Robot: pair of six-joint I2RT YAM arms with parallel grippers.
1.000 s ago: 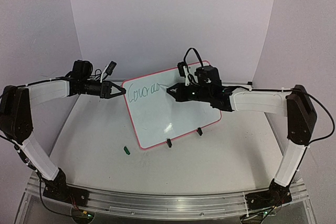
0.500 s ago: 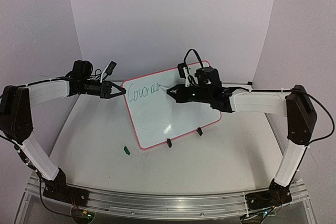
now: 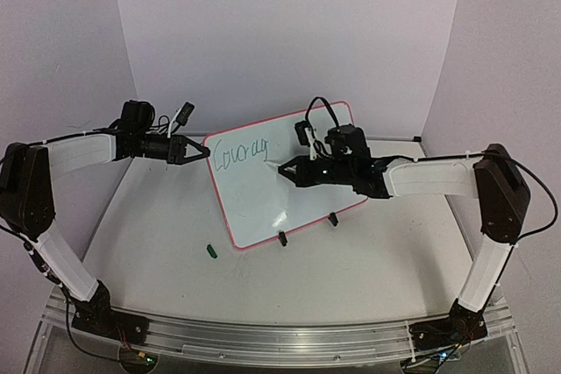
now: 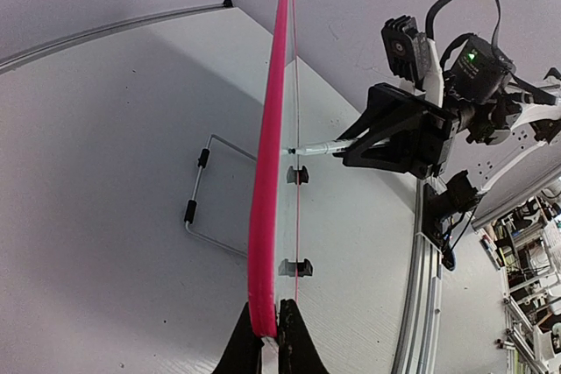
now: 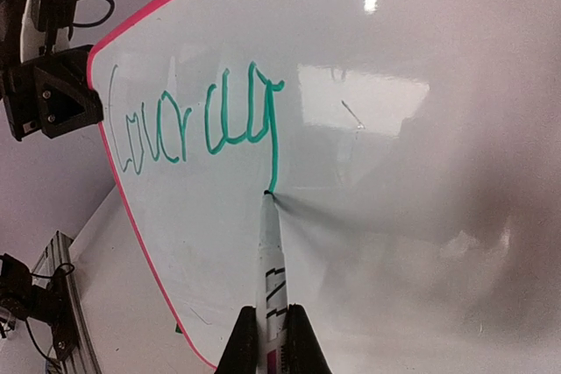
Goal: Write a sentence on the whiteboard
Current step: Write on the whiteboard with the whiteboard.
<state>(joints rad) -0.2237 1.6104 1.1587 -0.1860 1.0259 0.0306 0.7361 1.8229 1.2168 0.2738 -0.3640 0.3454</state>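
While the left gripper (image 3: 203, 153) is pinched shut on the left edge of the whiteboard (image 3: 254, 203), the right gripper (image 3: 282, 168) is clamped on a marker (image 5: 270, 260) whose tip touches the board face.

Seen from the top camera, the whiteboard stands in the middle of the frame, rotated so its left corner is nearer the left arm. Its 2 black clip feet (image 3: 282, 238) sit on the table (image 3: 351, 278) along the lower edge. A small green cap (image 3: 210, 250) lies on the table at lower left of the board, apart from it.

The left wrist view looks along the board edge-on: the red-pink frame runs up from between the 2 fingers at the bottom of the frame, and the marker meets the face from the right. Only this view shows a wire loop (image 4: 206, 208) lying on the table behind the board.

The right wrist view and the top camera both make the green writing (image 5: 202, 120) legible. It is 1 cursive word in the upper left of the board, reading "Courag", with the tail of the last letter running down to the marker tip. Dark print on the marker barrel is too small to read.
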